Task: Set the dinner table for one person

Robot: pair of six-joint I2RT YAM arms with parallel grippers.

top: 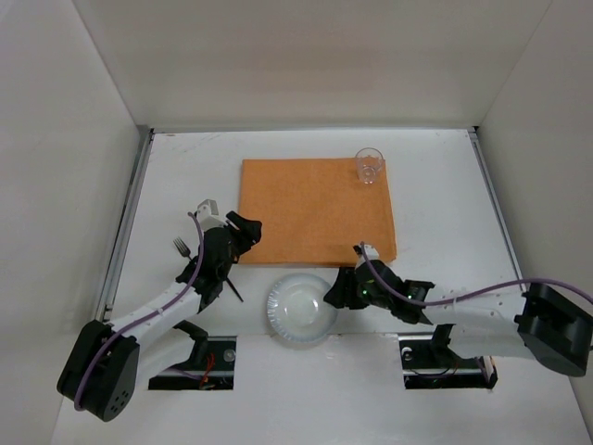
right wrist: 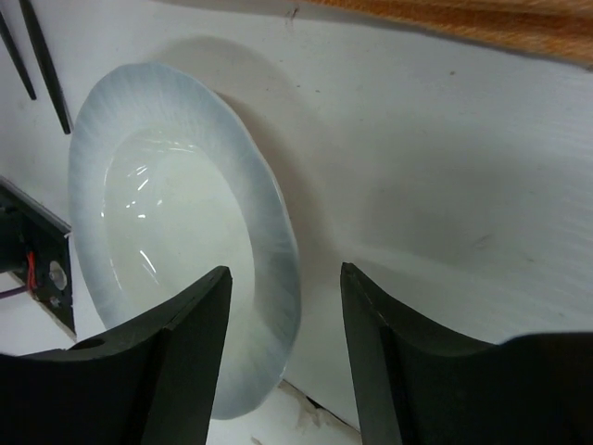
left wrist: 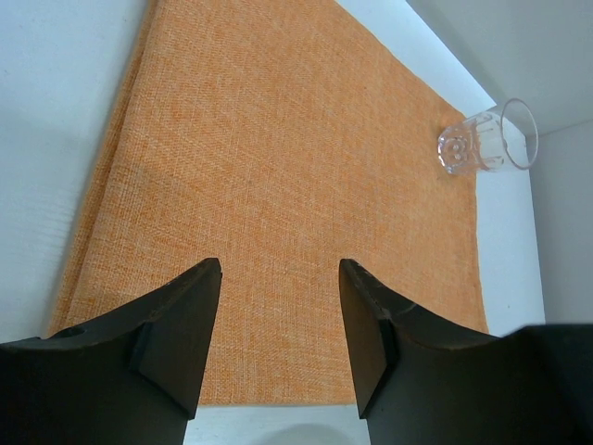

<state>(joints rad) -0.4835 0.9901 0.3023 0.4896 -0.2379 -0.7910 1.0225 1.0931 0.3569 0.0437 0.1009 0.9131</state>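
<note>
The white dinner table (top: 445,195) carries an orange placemat (top: 315,209) at its middle. A clear glass (top: 370,165) stands at the mat's far right corner; it also shows in the left wrist view (left wrist: 482,139). A pale blue-rimmed plate (top: 301,309) lies on the table in front of the mat. My left gripper (top: 243,232) is open and empty over the mat's near left part (left wrist: 278,139). My right gripper (top: 339,289) is open, its jaws either side of the plate's right rim (right wrist: 273,241), holding nothing.
A fork (top: 182,247) lies on the table left of my left arm. Thin dark sticks (right wrist: 42,65) lie left of the plate. Metal rails (top: 125,222) run along the table's sides; white walls enclose it.
</note>
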